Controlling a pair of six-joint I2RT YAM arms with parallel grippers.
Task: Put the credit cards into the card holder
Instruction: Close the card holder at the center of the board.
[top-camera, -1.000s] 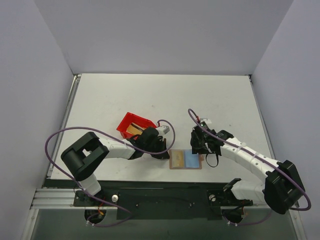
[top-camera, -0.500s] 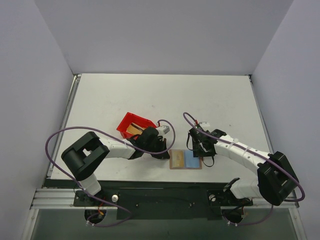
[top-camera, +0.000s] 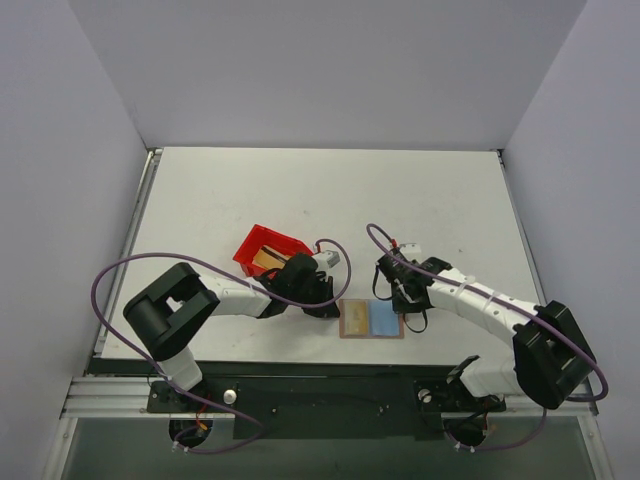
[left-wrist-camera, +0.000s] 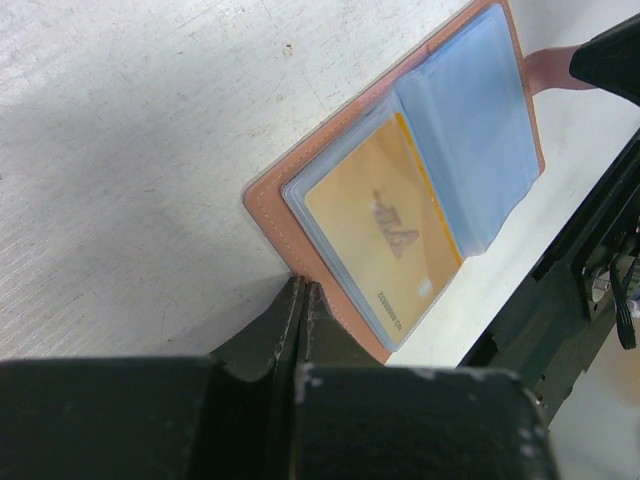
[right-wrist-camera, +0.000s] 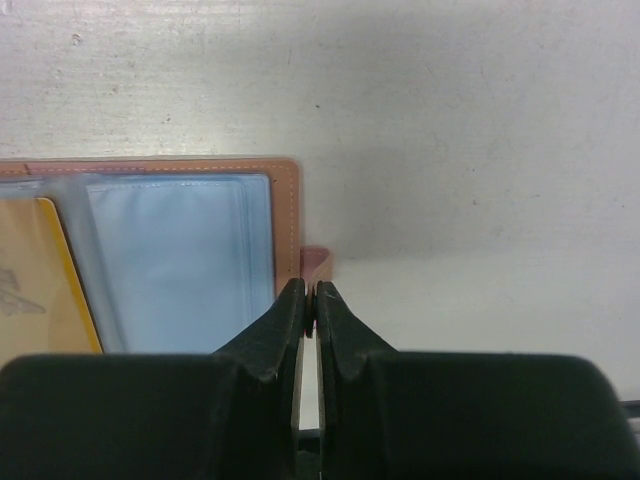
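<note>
White bench (top-camera: 300, 190), grey walls (top-camera: 330, 70). Open holder (top-camera: 371, 320) lies near centre with one card (left-wrist-camera: 385, 235) in its left sleeve. Red bin (top-camera: 250, 243) lies far-left of it. Left jaws closed, tips at the holder's edge. Right jaws, earlier open, now closed on the holder's tab (right-wrist-camera: 318, 262).

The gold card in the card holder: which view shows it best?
Left wrist: the gold card shows its whole face, large and close. Right wrist catches only one edge; the top view, a tiny patch.
</note>
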